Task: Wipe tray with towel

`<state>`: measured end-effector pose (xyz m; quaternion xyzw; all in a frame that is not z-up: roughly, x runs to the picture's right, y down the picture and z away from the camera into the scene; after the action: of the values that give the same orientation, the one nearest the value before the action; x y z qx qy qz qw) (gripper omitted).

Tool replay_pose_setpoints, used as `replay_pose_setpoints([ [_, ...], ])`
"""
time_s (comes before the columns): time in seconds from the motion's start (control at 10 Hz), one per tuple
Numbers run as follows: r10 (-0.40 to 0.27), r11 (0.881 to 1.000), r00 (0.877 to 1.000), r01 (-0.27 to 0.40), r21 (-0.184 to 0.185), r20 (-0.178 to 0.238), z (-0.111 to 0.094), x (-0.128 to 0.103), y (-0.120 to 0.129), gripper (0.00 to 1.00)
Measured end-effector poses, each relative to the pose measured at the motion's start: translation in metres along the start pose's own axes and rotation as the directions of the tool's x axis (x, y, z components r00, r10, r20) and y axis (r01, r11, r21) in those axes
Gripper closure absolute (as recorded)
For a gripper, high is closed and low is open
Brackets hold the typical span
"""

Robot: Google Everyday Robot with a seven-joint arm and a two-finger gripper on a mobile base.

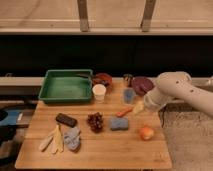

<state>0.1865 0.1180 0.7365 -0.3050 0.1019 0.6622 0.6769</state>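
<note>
At the right edge of the table point(110, 151), the white arm point(176, 91) reaches in. Its end effector point(139, 107) hangs well above the wood, just beside an orange carrot-like piece point(124, 113). I cannot tell whether it is released or clenched, and nothing plainly sits in it. The green tray point(65, 89) stands at the far left corner. I take the crumpled grey-blue cloth near the left front to be the towel point(72, 139); it lies next to some pale utensils point(52, 142), well apart from the end effector.

The step in hand is probably fetching that towel. To do it well, the arm should travel high across the table, clearing the grapes point(95, 121) and the blue pad point(119, 124). It should then drop straight onto the thickest fold, so the cloth lifts as one bunch without dragging the utensils along.

Several things are hard to make out. The blue pad could itself be a folded cloth or a sponge. A dark shape at the tray's far right corner is unclear. The arm is cut off at the right, and the end effector's tip blends into the carrot-like piece.
</note>
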Motion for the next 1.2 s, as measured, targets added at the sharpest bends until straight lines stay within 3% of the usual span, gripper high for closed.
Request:
replay_pose_setpoints([
  [0.3,-0.146,0.987,0.989,0.147,-0.063,0.027,0.012,-0.016,0.088,0.37],
  [0.6,-0.258,0.954,0.963,0.267,-0.133,0.084,0.025,-0.007,0.171,0.37],
  [0.7,-0.268,0.950,0.959,0.278,-0.140,0.087,0.026,-0.005,0.178,0.37],
  [1.2,-0.264,0.951,0.961,0.274,-0.145,0.083,0.025,-0.005,0.174,0.37],
])
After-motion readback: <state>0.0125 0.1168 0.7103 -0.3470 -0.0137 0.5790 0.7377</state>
